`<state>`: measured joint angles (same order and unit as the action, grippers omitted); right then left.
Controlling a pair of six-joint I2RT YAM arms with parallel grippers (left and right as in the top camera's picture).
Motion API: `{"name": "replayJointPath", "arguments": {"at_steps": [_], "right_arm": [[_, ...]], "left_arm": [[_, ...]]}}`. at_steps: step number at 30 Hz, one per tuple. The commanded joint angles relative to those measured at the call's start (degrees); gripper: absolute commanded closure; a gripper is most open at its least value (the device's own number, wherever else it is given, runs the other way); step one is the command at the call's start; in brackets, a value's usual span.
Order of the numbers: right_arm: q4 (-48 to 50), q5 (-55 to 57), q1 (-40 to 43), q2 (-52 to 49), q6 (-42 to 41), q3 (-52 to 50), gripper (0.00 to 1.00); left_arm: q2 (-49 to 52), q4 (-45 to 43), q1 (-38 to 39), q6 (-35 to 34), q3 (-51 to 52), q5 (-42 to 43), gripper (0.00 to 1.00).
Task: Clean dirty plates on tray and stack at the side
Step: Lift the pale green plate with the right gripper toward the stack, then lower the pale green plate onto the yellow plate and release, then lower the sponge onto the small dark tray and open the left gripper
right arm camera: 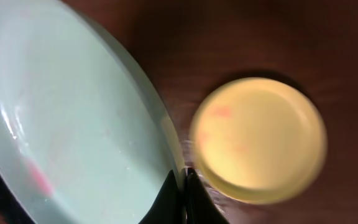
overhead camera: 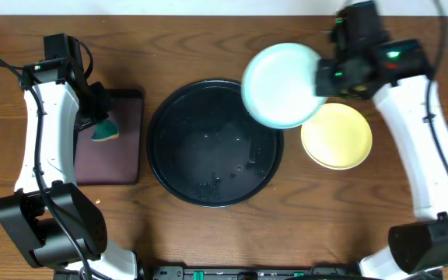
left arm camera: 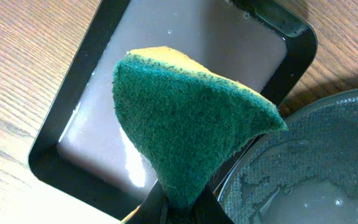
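Right claw [right arm camera: 181, 180] pinches the mint plate [overhead camera: 280, 85] over the tray's [overhead camera: 166, 155] far-right edge; left claw [left arm camera: 179, 208] pinches a sponge [left arm camera: 188, 130].

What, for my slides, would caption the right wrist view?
Right gripper pinches the rim of the mint plate, smeared yellow plate beyond.

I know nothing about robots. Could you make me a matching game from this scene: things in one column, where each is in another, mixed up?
1 mint plate
2 yellow plate
3 green sponge
4 round black tray

a flat on the wooden table, right side
b pinched in the left jaws over the maroon tray
c middle of the table, wet
d gripped by its rim in the right jaws, lifted

Pairs: 1-d, 2-a, 3-b, 4-c
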<state>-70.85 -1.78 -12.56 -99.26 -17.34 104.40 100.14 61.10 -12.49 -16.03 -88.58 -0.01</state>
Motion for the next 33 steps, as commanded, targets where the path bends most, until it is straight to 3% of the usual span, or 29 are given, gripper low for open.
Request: {"name": "replayJointPath", "arguments": {"at_steps": [1, 13, 24, 25, 31, 33], "right_arm": [[-0.44, 0.15, 6.67, 0.13, 0.68, -2.64, 0.99], [11.41, 1.31, 19.78, -0.07, 0.68, -25.79, 0.99], [18.91, 1.14, 21.07, -0.13, 0.70, -35.82, 0.99], [18.78, 1.14, 21.09, -0.13, 0.70, -36.09, 0.97], [17.44, -0.17, 21.09, 0.17, 0.85, -35.19, 0.49], [16.61, -5.16, 21.09, 0.28, 3.87, -33.07, 0.40]], "left_arm": [[0.20, 0.11, -0.09, 0.98, 0.28, -0.66, 0.92], [0.20, 0.11, -0.09, 1.09, 0.28, -0.66, 0.92], [0.20, 0.39, -0.09, 9.31, 0.28, -0.68, 0.92], [0.20, 0.39, -0.09, 9.88, 0.28, -0.68, 0.92], [0.20, 0.37, -0.09, 12.04, 0.28, -0.70, 0.92], [0.33, 0.37, -0.09, 13.73, 0.28, -0.70, 0.92]]}}
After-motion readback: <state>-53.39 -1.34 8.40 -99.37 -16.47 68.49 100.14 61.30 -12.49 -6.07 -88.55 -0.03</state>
